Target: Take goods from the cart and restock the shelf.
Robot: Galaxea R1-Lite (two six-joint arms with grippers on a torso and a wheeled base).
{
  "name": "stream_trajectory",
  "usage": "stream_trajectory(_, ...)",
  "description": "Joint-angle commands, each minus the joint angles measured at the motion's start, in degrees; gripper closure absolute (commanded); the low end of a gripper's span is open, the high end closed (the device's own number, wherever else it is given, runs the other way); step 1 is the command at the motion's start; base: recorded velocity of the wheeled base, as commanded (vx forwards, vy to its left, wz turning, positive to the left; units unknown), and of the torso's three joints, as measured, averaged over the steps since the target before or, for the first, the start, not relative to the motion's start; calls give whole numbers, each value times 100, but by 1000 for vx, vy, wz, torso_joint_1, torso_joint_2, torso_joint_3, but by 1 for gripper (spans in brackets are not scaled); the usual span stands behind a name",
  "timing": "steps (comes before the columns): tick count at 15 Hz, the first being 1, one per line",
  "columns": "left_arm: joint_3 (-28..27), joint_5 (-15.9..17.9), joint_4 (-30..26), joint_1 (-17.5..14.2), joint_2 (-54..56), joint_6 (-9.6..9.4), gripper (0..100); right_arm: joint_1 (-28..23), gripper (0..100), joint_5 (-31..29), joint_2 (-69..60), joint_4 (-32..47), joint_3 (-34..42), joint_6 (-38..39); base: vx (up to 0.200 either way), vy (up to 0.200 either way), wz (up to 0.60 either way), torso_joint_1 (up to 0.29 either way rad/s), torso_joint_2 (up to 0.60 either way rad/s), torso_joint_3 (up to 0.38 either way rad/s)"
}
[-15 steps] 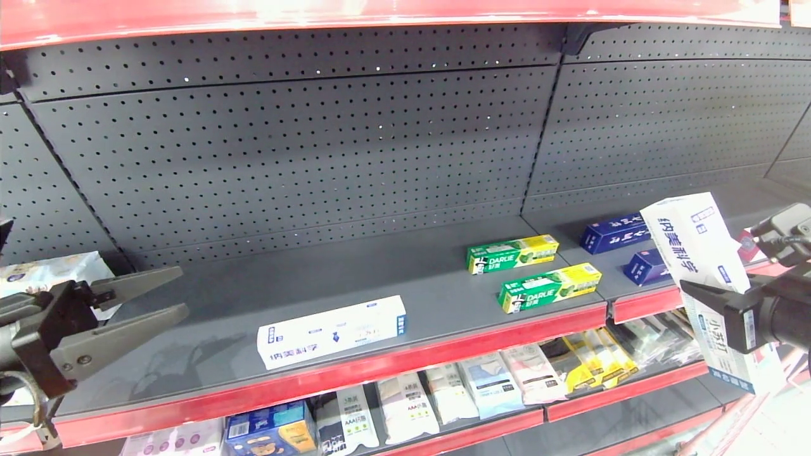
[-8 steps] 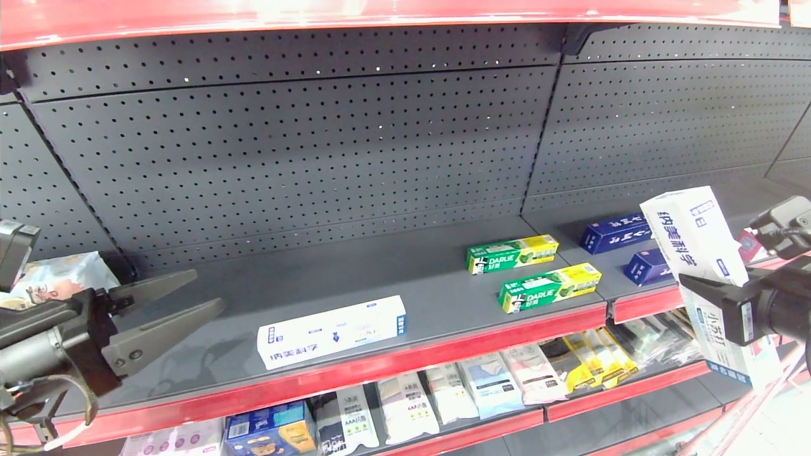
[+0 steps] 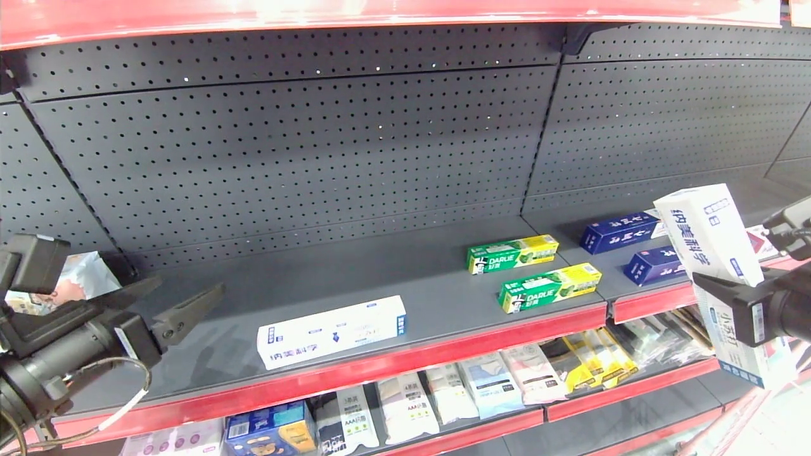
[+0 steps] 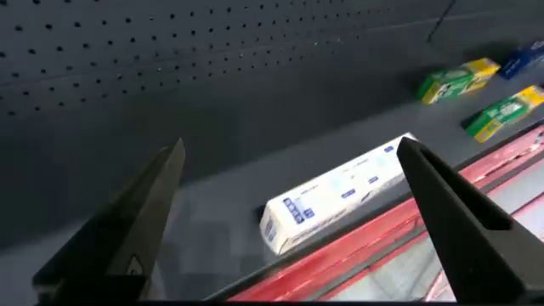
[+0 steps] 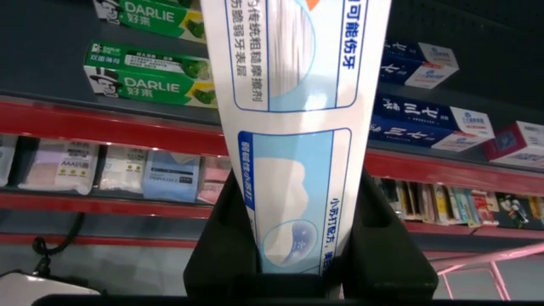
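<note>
A long white toothpaste box point(image 3: 331, 332) point(image 4: 340, 187) lies on the grey shelf point(image 3: 393, 278) near its red front lip, left of centre. My left gripper point(image 3: 184, 297) point(image 4: 289, 212) hovers open over the shelf's left end, its fingers pointing toward that box and apart from it. At the right edge my right gripper point(image 3: 728, 297) point(image 5: 293, 225) is shut on a second white and blue toothpaste box point(image 3: 713, 240) point(image 5: 289, 127), held upright in front of the shelf's right section.
Two green toothpaste boxes point(image 3: 512, 253) point(image 3: 549, 287) lie right of centre, with dark blue boxes point(image 3: 618, 232) point(image 5: 425, 119) beyond the divider. Packets fill the lower shelf point(image 3: 443, 392). A pale bag point(image 3: 70, 278) sits at the far left. The perforated back panel point(image 3: 317, 139) closes the rear.
My left gripper has advanced to the right and forward over the shelf, rolling about its wrist. The right gripper with its box has shifted slightly right.
</note>
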State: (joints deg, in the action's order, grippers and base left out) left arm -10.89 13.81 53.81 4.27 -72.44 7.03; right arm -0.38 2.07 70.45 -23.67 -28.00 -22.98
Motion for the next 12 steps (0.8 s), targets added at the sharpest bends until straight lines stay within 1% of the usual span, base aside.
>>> stream_trajectory(1, 227, -10, -81, 101, 511, -211, 0, 55, 100, -207, -286, 3, -21, -49, 0, 0, 0, 0, 0, 0)
stream_trajectory(2, 306, 25, -327, 312, 854, -378, 0, 178, 100, -269, -400, 21, -39, -75, 0, 0, 0, 0, 0, 0)
stream_trajectory(3, 315, 183, -714, 602, 1337, -457, 0, 196, 100, -225, -497, 65, -47, -75, 0, 0, 0, 0, 0, 0)
stream_trajectory(4, 262, 306, -1145, 804, 1733, -484, 0, 205, 100, -216, -488, 65, -21, -75, 0, 0, 0, 0, 0, 0)
stream_trajectory(5, 166, 350, -1672, 936, 2120, -572, 0, 214, 100, -172, -471, 65, 32, -84, 0, 0, 0, 0, 0, 0)
stream_trajectory(6, -63, 421, -2762, 1164, 2823, -730, 0, 205, 100, 21, -444, 65, 23, -84, 0, 0, 0, 0, 0, 0)
stream_trajectory(7, -353, 447, -3711, 1296, 3350, -870, 0, 196, 100, 162, -453, 47, -56, -75, 0, 0, 0, 0, 0, 0)
stream_trajectory(8, -599, 421, -4353, 1305, 3675, -985, 0, 205, 100, 215, -462, 56, -162, -84, 0, 0, 0, 0, 0, 0)
stream_trajectory(9, -792, 315, -4810, 1287, 3904, -1037, 0, 205, 100, 215, -436, 56, -250, -84, 0, 0, 0, 0, 0, 0)
stream_trajectory(10, -854, 104, -5021, 1287, 4124, -1046, 0, 205, 100, 223, -348, 56, -329, -93, 0, 0, 0, 0, 0, 0)
stream_trajectory(12, -871, -80, -5073, 1287, 4396, -1081, 0, 205, 100, 223, -198, 56, -513, -84, 0, 0, 0, 0, 0, 0)
